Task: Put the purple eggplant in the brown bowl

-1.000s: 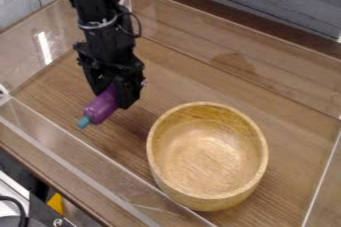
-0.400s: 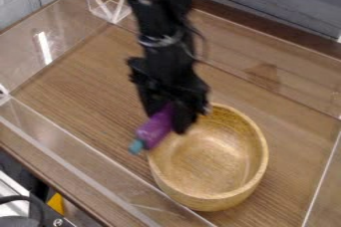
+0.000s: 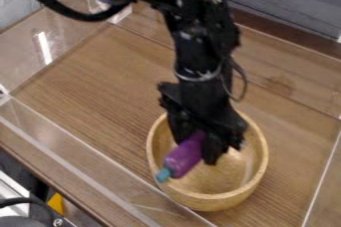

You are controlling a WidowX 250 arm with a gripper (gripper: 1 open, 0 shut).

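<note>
The purple eggplant (image 3: 185, 154) hangs tilted over the inside of the brown bowl (image 3: 253, 163), its teal stem cap pointing down toward the bowl's near left wall. My gripper (image 3: 202, 143) points straight down above the bowl and is shut on the eggplant's upper end. The black fingers cover part of the eggplant. The light wooden bowl stands on the wooden table at the lower right. The arm hides much of its far rim.
A clear plastic wall (image 3: 80, 161) fences the wooden table (image 3: 94, 82) on the left, front and right sides. A dark counter edge (image 3: 286, 22) runs behind the table. Bare wood lies left of the bowl.
The arm has carried the eggplant from the bare table at the left rightward, and it is now over the bowl's inside. The grip on the eggplant has stayed the same.
</note>
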